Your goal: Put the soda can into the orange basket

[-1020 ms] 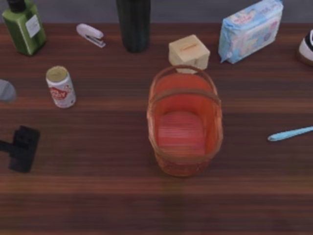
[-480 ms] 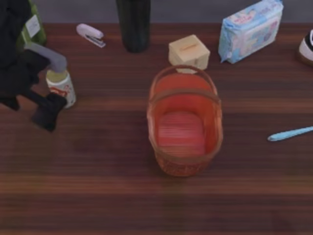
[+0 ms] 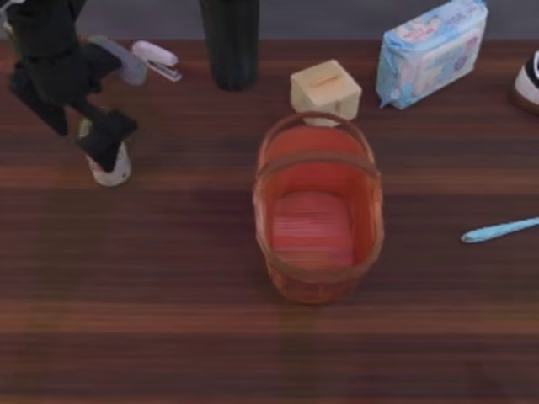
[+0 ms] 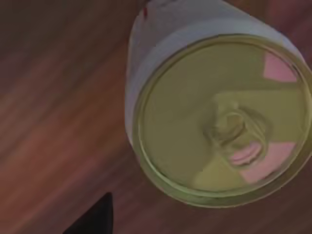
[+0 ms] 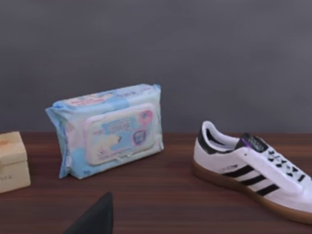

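Note:
The soda can (image 3: 111, 171) stands upright at the table's left; only its white lower part shows under my left arm in the top view. Its dull gold top (image 4: 219, 117) fills the left wrist view from straight above. My left gripper (image 3: 84, 126) hovers open over the can, one dark fingertip (image 4: 95, 219) showing beside it and apart from it. The orange basket (image 3: 318, 210) sits mid-table with its hoop handle up and nothing inside. My right gripper is out of the top view; one fingertip (image 5: 97, 219) shows over the wood at the back right.
Along the back edge stand a white stapler (image 3: 156, 57), a tall dark cylinder (image 3: 229, 42), a beige box (image 3: 325, 88), a blue wipes pack (image 3: 431, 50) and a white shoe (image 3: 528, 80). A blue toothbrush (image 3: 499, 229) lies at the right.
My left arm has swung in from the left edge and moved back over the soda can, now covering its top. The can and basket have not moved.

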